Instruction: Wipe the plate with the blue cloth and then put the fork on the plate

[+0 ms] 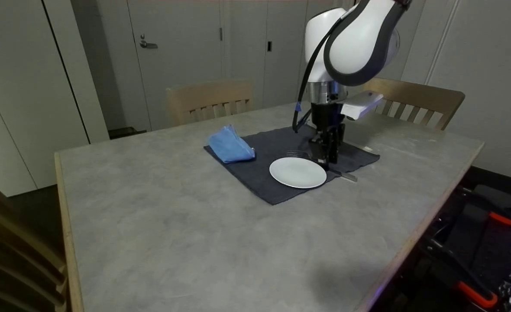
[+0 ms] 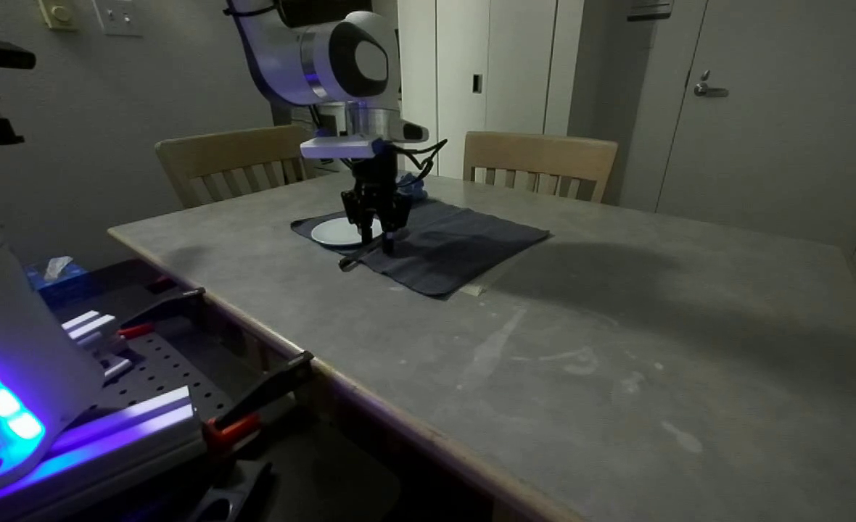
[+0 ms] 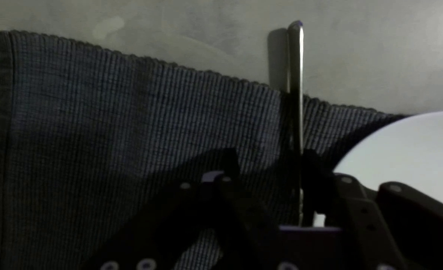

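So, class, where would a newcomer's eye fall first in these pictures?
Probably on the white plate, bright against the dark placemat, with the blue cloth at one corner. In an exterior view, the glowing lights at lower left likely grab attention too. In the wrist view, the open end effector straddles the fork, whose handle sticks out past the placemat.

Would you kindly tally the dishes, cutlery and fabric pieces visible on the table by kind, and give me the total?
Dishes: 1, the plate
Cutlery: 1, the fork
Fabric pieces: 2, the blue cloth and the dark grey placemat
Total: 4
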Available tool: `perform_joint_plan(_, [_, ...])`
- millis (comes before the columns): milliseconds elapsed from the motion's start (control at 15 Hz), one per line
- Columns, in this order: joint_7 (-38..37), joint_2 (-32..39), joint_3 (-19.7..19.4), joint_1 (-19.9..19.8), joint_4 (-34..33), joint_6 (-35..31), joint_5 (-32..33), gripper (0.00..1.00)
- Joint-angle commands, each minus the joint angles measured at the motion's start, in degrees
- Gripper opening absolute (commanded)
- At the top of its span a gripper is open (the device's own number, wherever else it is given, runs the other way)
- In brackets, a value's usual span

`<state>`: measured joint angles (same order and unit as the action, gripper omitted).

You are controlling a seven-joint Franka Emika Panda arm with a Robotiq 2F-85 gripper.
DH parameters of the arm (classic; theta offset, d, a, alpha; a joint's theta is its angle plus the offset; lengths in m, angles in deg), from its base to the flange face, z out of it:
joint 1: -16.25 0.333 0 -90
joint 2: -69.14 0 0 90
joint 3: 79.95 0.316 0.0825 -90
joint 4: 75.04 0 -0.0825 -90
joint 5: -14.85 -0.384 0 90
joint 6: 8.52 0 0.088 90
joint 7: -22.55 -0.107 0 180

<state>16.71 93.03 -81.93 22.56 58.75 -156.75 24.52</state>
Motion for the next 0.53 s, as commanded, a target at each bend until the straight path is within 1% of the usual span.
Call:
perform_joint_plan(0, [-1.0, 0.6, -0.6, 0.5, -1.5, 1.6, 1.0, 0.22])
perform_joint_plan(67, [-1.1, 0.7, -0.6, 0.6, -1.7, 1.6, 1.1, 0.17])
perform_joint_plan(200, [-1.1, 0.8, -0.6, 0.7, -1.9, 1.8, 1.1, 0.03])
perform_joint_plan(333, [-1.1, 0.9, -0.6, 0.7, -2.3, 1.9, 1.1, 0.0])
perform_joint_plan(467, [-1.0, 1.0, -0.5, 0.7, -2.5, 2.2, 1.1, 0.0])
